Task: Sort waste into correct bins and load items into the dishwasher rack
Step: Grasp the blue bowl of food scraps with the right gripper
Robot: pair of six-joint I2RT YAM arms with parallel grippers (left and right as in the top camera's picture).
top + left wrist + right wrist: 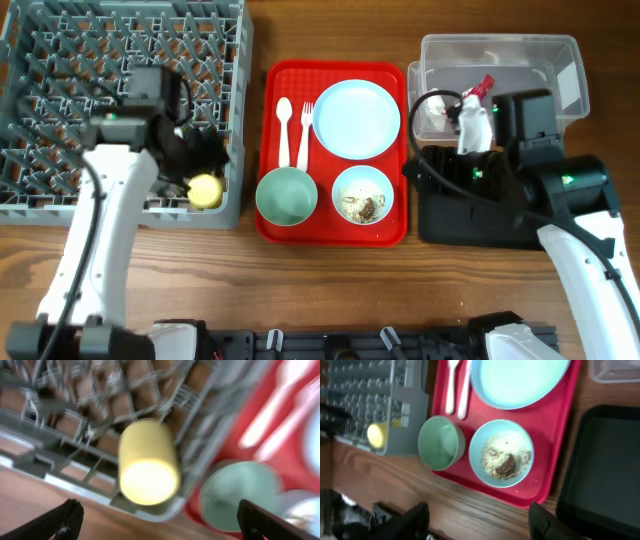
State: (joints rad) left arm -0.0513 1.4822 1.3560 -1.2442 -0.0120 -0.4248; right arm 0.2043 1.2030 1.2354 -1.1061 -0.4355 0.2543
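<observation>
The yellow cup (206, 190) lies on its side in the near right corner of the grey dishwasher rack (60, 60); it also shows in the left wrist view (147, 462). My left gripper (160, 525) is open just above the cup and holds nothing. On the red tray (335, 232) are a blue plate (356, 118), a green bowl (286, 195), a blue bowl with food scraps (363, 195), a spoon (283, 125) and a fork (304, 130). My right gripper (477, 525) is open and empty near the black tray (470, 225). A red wrapper (485, 85) lies in the clear tub (560, 70).
The rack stands at the far left, the red tray in the middle, and the clear tub behind the black tray on the right. Bare wooden table (330, 290) runs along the front edge. The right arm's cable loops over the tub's left end.
</observation>
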